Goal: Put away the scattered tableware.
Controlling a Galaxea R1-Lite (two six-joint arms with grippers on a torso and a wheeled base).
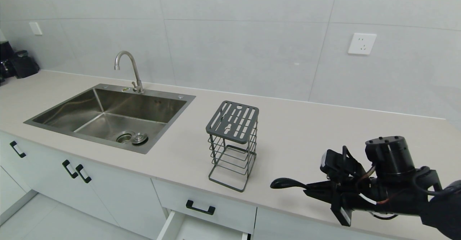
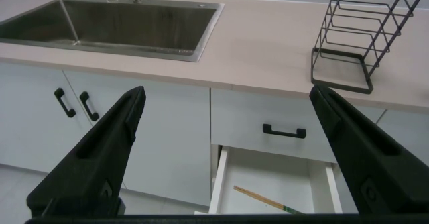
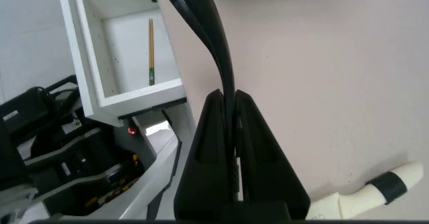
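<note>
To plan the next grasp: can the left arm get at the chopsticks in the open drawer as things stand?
Probably yes: the drawer is pulled out, the chopsticks lie uncovered inside, and the left gripper's open fingers face them with nothing between.

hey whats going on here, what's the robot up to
The robot is tidying tableware. Its right claw is shut on a black spoon, held over the front of the countertop. Below, a drawer is pulled open with a pair of chopsticks lying inside. The left claw hangs open before the cabinets, holding nothing. A wire rack stands beside the sink.
</note>
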